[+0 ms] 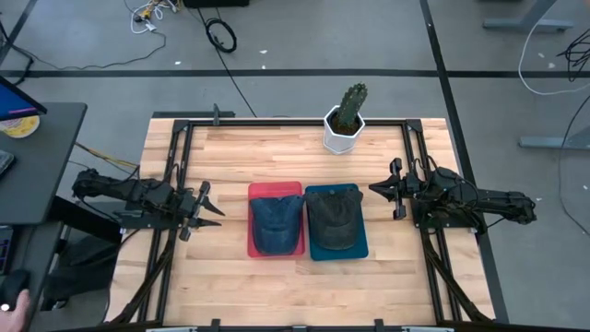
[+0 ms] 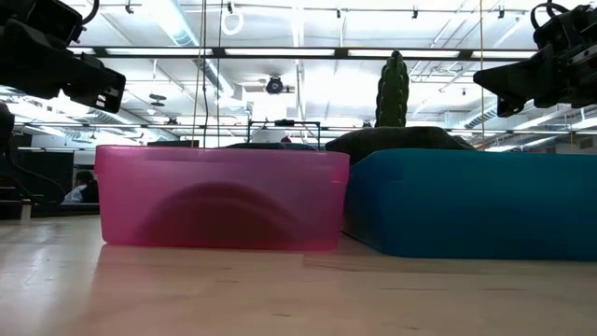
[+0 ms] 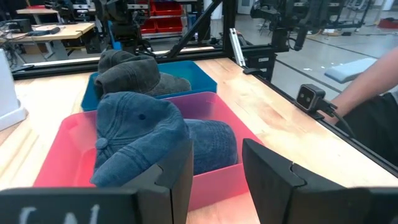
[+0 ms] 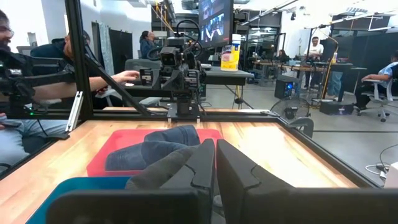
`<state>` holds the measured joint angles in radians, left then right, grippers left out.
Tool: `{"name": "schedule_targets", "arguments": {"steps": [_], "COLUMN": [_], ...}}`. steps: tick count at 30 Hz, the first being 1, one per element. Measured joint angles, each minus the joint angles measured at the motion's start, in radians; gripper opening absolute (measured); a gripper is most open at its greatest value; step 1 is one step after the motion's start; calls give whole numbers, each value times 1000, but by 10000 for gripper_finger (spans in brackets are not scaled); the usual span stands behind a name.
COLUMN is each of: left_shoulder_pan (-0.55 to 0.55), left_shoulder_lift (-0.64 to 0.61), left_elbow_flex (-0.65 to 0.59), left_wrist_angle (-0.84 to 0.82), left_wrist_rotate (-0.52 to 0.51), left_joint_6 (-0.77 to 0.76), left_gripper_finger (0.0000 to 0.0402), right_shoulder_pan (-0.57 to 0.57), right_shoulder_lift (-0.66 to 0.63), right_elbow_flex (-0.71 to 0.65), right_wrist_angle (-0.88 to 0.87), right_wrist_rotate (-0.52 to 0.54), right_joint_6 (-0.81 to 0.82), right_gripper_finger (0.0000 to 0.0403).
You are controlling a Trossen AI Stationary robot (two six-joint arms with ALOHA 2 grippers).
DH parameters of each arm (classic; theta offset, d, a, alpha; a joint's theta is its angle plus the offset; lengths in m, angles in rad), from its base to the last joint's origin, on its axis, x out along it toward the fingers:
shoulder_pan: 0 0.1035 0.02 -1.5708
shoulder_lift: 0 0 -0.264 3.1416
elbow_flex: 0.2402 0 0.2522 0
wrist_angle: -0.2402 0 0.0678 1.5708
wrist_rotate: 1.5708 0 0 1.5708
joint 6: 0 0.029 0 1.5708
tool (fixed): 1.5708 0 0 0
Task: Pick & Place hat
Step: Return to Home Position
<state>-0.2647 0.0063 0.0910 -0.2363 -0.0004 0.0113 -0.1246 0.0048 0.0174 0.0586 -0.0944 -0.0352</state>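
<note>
Left pincer: I see it over the left side of the surface, fingers spread with nothing between them, pointing at the pink bin and clear of its wall.
Right pincer: it hangs over the right side, fingers pressed together on nothing, pointing at the blue bin without touching it.
Blue cap: it lies in the pink bin, directly ahead of the left pincer. From that wrist, its crown rises above the rim. The black cap sits behind it.
Black cap: it rests in the blue bin, ahead of the right pincer and heaped above the rim.
Bins: they stand side by side mid-surface, walls touching or nearly so, the pink one on my left arm's side.
Surface: pale wooden planks inside a black frame. At the far edge a cactus stands upright in a white pot, beyond the blue bin.
Room: grey floor with loose cables past the far edge, and a dark desk beside my left arm. A person's arm reaches in near the surface's edge in the left wrist view.
</note>
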Motion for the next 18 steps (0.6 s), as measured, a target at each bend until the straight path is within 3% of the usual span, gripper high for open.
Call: {"name": "schedule_targets", "arguments": {"steps": [18], "left_shoulder_pan": [-14], "left_shoulder_lift": [0], "left_elbow_flex": [0], "left_wrist_angle": [0], "left_wrist_rotate": [1], "left_joint_6": [0], "left_gripper_finger": [142], "right_shoulder_pan": [0], "right_shoulder_lift": [0], "right_elbow_flex": [0], "right_wrist_angle": [0], "right_wrist_rotate": [0], "right_joint_6": [0], "right_gripper_finger": [20]}}
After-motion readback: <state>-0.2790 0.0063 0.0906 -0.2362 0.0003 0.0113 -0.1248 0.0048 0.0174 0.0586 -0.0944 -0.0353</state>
